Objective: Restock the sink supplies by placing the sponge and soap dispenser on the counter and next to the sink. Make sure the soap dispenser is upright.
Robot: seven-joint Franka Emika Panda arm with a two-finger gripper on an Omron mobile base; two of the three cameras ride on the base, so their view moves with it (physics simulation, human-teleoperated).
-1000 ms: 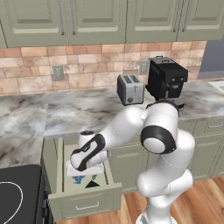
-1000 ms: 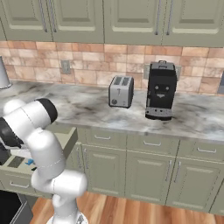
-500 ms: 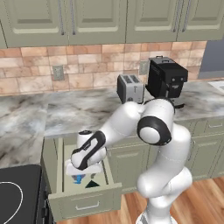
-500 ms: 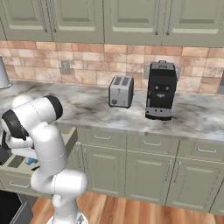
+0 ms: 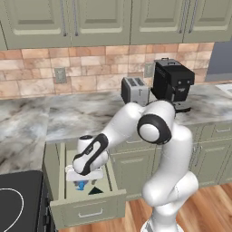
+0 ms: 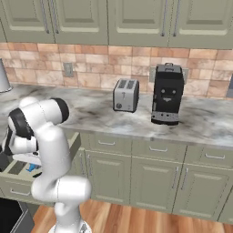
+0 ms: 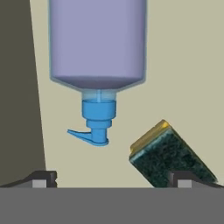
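Down in the open drawer (image 5: 86, 206) we've got the gripper (image 7: 111, 177) spread wide & empty over the soap (image 7: 98, 43), lying flat, w/ sponge (image 7: 168, 155) just beside its pump, so neither's on the counter (image 5: 68, 118) yet – both moves left.

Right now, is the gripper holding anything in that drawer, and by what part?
Nothing is held. The gripper hangs with jaws wide open over the soap dispenser, which lies on its side beside the sponge.
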